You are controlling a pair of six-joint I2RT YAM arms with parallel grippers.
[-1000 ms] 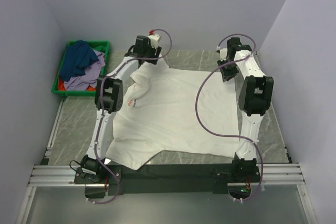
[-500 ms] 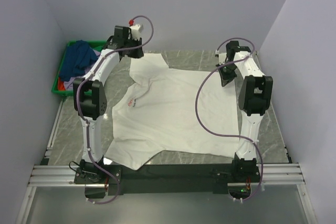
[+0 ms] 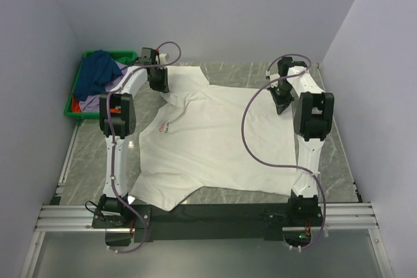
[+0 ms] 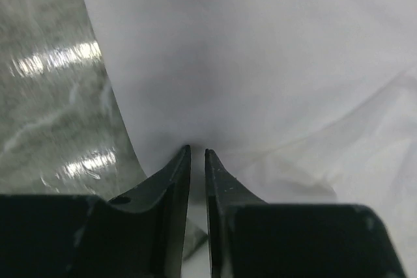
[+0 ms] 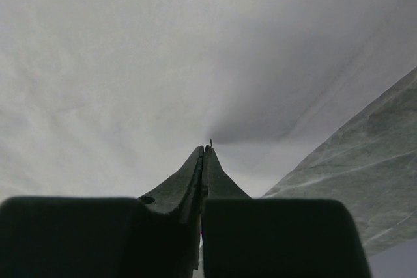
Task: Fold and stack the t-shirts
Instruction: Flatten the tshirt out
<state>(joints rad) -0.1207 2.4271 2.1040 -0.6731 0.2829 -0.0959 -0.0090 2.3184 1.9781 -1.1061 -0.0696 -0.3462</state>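
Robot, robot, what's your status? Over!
Left end effector pinching large white cloth t-shirt, far-left sleeve. Right end effector shut on far-right corner. Nothing blocking.

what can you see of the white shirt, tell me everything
The white shirt is a large short-sleeved tee of soft, thin cloth. It lies spread and mostly flat on the table. A small red mark sits on its left part in the top view. The cloth is wrinkled near the far left corner, where the left gripper pinches its edge. The right gripper is closed on the far right edge.
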